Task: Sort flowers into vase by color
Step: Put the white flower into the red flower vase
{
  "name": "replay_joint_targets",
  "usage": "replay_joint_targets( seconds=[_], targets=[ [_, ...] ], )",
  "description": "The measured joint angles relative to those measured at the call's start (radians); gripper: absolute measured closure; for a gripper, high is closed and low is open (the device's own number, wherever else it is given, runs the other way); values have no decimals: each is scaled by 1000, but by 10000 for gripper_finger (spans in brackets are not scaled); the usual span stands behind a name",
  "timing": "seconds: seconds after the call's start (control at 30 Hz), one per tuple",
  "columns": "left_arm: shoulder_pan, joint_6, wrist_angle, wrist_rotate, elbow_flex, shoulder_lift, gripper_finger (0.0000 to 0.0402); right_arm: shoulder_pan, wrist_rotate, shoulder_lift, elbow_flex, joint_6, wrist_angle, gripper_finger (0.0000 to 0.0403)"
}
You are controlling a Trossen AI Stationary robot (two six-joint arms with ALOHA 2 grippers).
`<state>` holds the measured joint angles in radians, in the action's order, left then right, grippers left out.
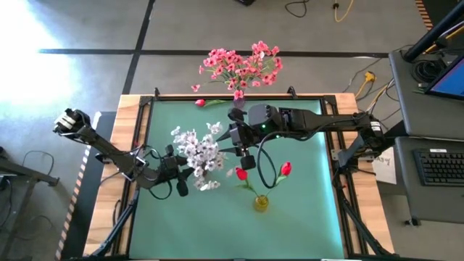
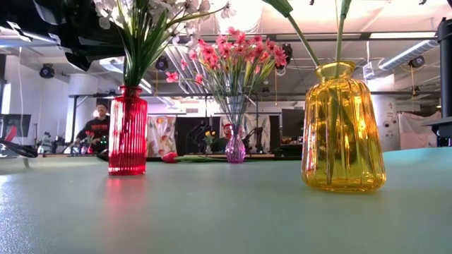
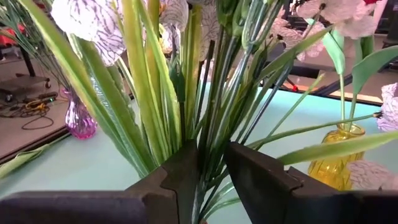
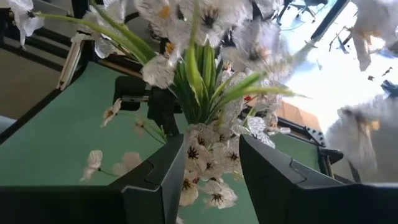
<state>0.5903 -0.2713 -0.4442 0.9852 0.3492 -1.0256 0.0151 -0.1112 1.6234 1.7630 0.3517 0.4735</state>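
A bunch of white flowers (image 1: 199, 151) stands in a red vase (image 2: 128, 130); from above the blossoms hide the vase. My left gripper (image 3: 211, 158) is at the bunch's left side (image 1: 181, 172), shut on its green stems. My right gripper (image 4: 208, 158) reaches in from the right (image 1: 243, 154), above the table, part open at white blossoms of the same bunch. Two red buds (image 1: 286, 169) stand in a yellow vase (image 2: 344, 127). Pink flowers (image 1: 241, 64) fill a purple vase (image 2: 235, 149) at the far edge. My left gripper pinches several thin green stems and leaves (image 3: 210, 140) between its two fingers, low on the bunch, coming nearly level from the table's left. The stems stand upright and fan out above the fingers. My right gripper has a cluster of white blossoms (image 4: 205, 168) between its two fingers, coming from the table's right and slanting slightly down. Whether a stem lies behind the blossoms is hidden by them.
A loose red bud (image 1: 200, 103) lies on the green table near the far edge, left of the purple vase. The yellow vase (image 1: 261, 203) stands toward the near edge, right of the bunch. People (image 2: 95, 127) sit in the room beyond the table.
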Motion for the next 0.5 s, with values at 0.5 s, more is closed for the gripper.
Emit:
replay_joint_targets(
  seconds=[0.5],
  targets=[
    [0,0,0,0,0,0,296,0,0,0,0,8,-16,257]
  ],
)
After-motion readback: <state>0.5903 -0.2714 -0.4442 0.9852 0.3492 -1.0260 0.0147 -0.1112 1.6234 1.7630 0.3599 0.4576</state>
